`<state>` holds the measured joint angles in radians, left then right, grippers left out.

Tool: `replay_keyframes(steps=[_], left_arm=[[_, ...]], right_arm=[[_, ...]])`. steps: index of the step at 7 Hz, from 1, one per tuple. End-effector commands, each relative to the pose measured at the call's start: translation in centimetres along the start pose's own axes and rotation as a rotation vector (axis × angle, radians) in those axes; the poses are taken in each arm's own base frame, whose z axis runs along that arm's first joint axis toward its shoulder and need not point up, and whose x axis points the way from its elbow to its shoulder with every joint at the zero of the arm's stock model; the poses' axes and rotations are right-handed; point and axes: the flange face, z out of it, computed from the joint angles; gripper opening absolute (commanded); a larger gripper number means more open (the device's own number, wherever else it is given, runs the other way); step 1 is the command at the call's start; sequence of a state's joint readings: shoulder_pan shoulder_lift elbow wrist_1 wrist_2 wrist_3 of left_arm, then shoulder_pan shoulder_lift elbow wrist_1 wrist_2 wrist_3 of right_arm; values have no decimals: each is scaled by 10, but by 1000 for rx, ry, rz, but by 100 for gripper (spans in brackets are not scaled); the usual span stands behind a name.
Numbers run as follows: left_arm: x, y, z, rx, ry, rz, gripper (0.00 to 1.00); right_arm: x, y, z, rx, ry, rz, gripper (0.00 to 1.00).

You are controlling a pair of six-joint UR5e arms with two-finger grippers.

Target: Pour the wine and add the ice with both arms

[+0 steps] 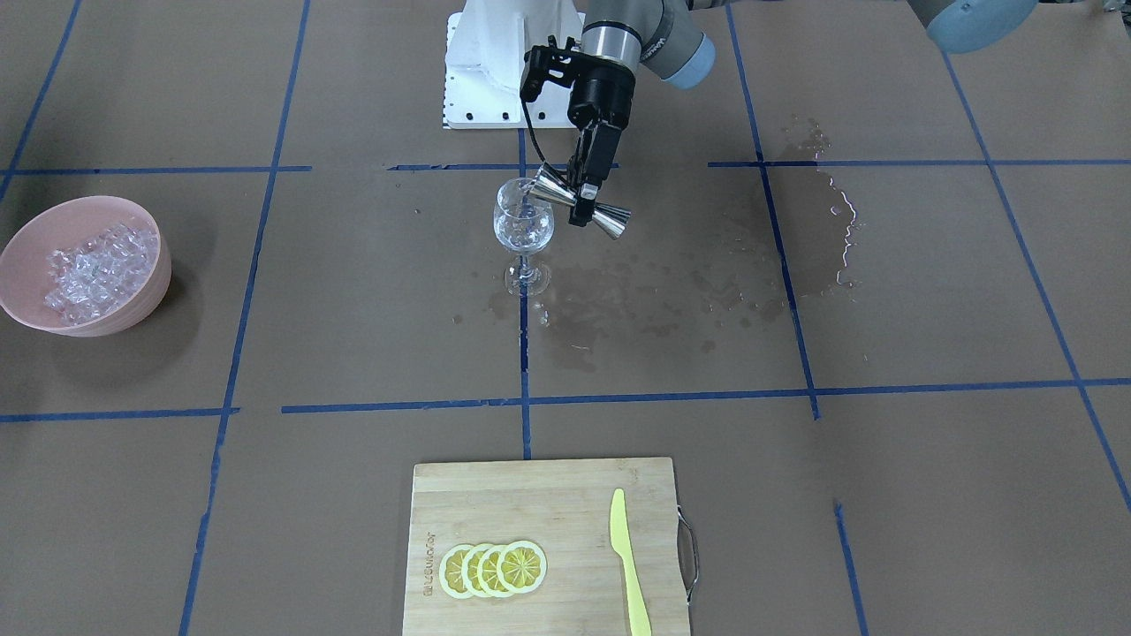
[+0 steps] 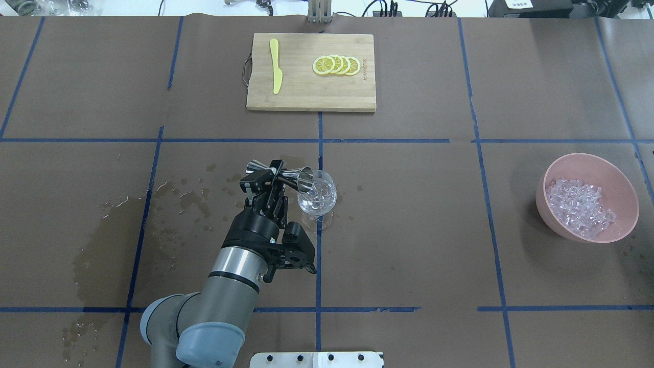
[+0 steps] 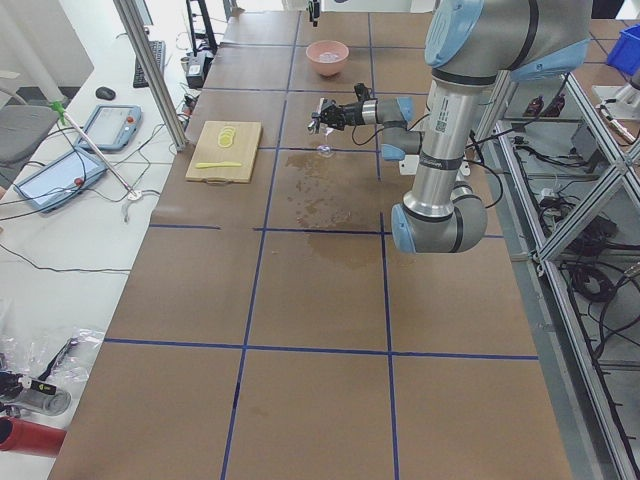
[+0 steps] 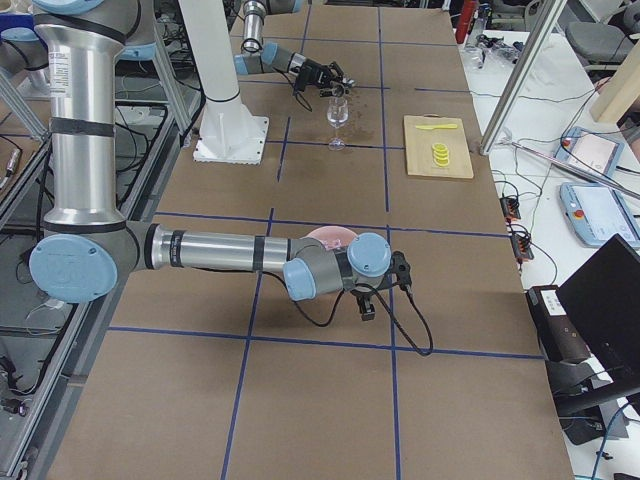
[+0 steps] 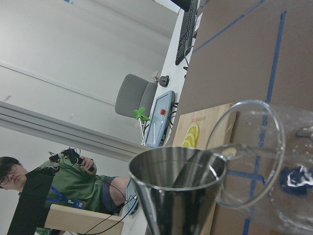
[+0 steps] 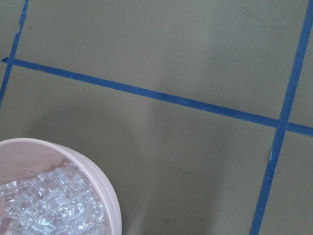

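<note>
My left gripper [image 1: 585, 200] [image 2: 274, 175] is shut on the waist of a steel jigger [image 1: 610, 216] [image 2: 255, 166] [image 5: 176, 191]. The jigger is tipped sideways, its mouth at the rim of the stemmed wine glass [image 1: 523, 231] [image 2: 318, 197] [image 5: 259, 156] standing mid-table. The wine shows as a little clear liquid [image 2: 314, 200] glinting in the glass. Ice [image 1: 97, 269] [image 2: 580, 207] [image 6: 54, 205] fills a pink bowl [image 1: 132, 314] [image 2: 626, 189] [image 6: 105, 196]. My right gripper [image 4: 359, 292] hangs beside that bowl; I cannot tell its state.
A wooden cutting board [image 1: 530, 495] [image 2: 306, 94] holds lemon slices [image 1: 493, 569] and a yellow knife [image 1: 629, 565]. Dark wet stains [image 1: 671, 283] [image 2: 107, 240] spread over the brown paper. The white pedestal [image 1: 495, 62] stands at the robot's side. A person [image 5: 58, 186] sits beyond the table.
</note>
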<state>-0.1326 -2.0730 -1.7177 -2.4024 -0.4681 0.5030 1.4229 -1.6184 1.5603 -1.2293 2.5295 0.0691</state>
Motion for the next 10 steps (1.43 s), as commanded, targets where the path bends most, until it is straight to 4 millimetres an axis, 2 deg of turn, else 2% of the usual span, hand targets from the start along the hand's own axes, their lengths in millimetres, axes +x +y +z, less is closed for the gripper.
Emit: replay_keyframes(steps=[1, 3, 5, 7, 8, 10], left_arm=[[-11, -4, 5, -4, -15, 137, 0], [-28, -17, 7, -16, -18, 284, 0], [-29, -21, 11, -53, -18, 388, 0], [-30, -21, 11, -68, -27, 535, 0], [-35, -24, 10, -66, -33, 546, 0], [-62, -19, 4, -52, -76, 282, 0]], right_arm=[[1, 1, 2, -5, 1, 3, 100], [6, 0, 7, -13, 1, 11, 100], [16, -12, 14, -23, 1, 26, 100], [18, -12, 16, -26, -1, 32, 100], [16, -13, 15, -23, -1, 28, 100], [-14, -33, -1, 10, -20, 91, 100]])
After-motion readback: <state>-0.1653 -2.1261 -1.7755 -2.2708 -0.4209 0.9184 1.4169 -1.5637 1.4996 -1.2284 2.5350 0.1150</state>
